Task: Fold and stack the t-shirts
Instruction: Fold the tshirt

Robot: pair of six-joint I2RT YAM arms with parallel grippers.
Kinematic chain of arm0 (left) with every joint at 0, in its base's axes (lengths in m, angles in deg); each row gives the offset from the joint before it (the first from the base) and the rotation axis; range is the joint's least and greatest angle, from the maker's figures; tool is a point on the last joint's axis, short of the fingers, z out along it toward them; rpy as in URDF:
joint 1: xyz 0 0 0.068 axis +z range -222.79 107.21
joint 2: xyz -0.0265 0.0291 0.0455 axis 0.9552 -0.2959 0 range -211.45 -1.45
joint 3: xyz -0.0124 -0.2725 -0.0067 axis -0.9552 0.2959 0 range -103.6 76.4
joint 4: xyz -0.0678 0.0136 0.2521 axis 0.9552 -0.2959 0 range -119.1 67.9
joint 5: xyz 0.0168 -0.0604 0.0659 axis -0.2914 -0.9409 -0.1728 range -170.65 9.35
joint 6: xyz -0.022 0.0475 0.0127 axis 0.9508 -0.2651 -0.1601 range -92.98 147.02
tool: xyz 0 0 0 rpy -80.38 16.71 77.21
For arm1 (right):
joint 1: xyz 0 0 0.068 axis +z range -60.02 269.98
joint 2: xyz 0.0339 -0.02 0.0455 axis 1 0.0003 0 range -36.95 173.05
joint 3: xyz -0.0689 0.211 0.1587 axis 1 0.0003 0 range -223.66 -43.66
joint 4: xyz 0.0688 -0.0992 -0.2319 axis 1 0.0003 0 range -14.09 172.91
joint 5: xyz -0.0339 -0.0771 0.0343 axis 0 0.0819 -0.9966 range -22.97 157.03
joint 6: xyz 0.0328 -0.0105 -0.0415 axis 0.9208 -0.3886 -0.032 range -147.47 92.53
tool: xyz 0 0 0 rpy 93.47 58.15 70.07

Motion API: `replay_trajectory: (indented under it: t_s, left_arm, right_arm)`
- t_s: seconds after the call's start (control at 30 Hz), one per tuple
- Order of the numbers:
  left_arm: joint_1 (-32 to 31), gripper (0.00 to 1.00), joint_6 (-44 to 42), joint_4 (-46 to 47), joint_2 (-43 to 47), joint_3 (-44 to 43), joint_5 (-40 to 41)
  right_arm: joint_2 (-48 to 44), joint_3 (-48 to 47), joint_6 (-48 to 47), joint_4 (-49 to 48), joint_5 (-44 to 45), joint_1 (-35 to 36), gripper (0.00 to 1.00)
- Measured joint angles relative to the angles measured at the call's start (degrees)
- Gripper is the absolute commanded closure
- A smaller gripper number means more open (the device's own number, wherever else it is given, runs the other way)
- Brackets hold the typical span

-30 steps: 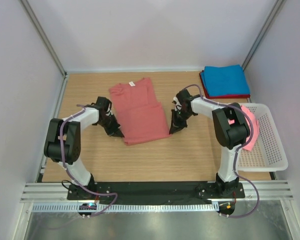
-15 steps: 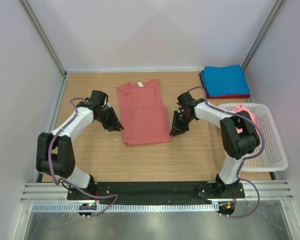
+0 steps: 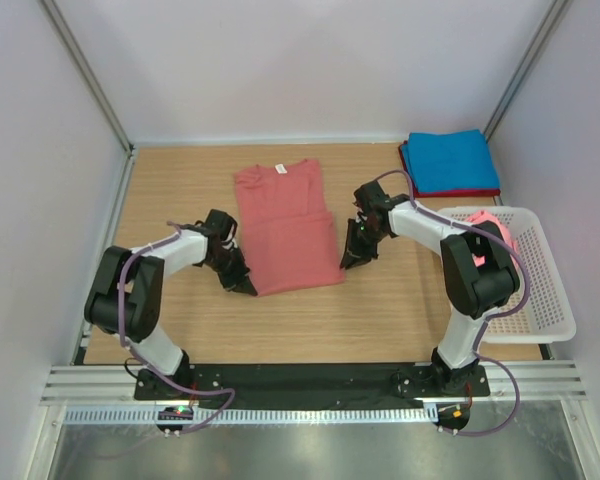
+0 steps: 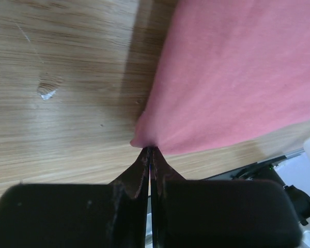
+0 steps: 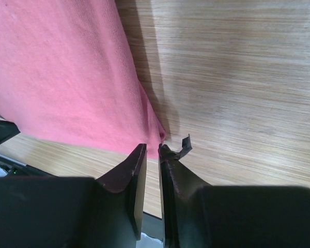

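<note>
A salmon-red cotton t-shirt (image 3: 286,226) lies flat mid-table, sleeves folded in, collar pointing away. Folded blue t-shirts (image 3: 448,161) sit stacked at the far right corner.

Lighting: bright, even, diffuse overhead. Shadows: soft, short, dark band beside the shirt (image 5: 67,67) edge on the table (image 5: 237,77). Focus: overhead sharp; wrist foregrounds blurred, black. Glare: mild on wood.

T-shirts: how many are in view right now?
4: red t-shirt at table centre, blue t-shirt on a dark red one far right, pink one in basket; more possibly hidden.
</note>
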Motion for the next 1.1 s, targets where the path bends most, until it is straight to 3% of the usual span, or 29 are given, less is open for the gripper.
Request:
replay_trajectory:
  t_s: [0.07,0.17,0.3,0.47,0.67,1.1]
  left_arm:
    - [0.00,0.91,-0.02,-0.17,-0.83,0.04,0.31]
    - [0.00,0.68,-0.31,-1.60,-0.87,-0.85,0.83]
    - [0.02,0.56,-0.81,-6.99,-0.24,-6.40,3.08]
    - [0.81,0.54,-1.51,-7.98,4.11,-9.40,3.63]
    - [1.42,0.53,0.26,-2.93,4.96,-1.62,-0.28]
    - [2.25,0.54,2.60,1.92,2.08,4.07,-0.59]
  right_arm:
    - [0.04,0.09,-0.02,0.02,0.09,0.00,0.76]
    - [0.07,0.09,-0.11,0.07,0.48,0.00,0.73]
    - [0.07,0.09,-0.28,0.33,0.61,0.00,0.63]
    - [0.04,0.09,-0.50,0.59,-0.07,0.00,0.53]
    - [-0.02,0.94,-1.49,0.26,-1.60,0.00,0.48]
    - [0.48,7.19,-1.57,-4.68,-5.16,-0.09,0.62]
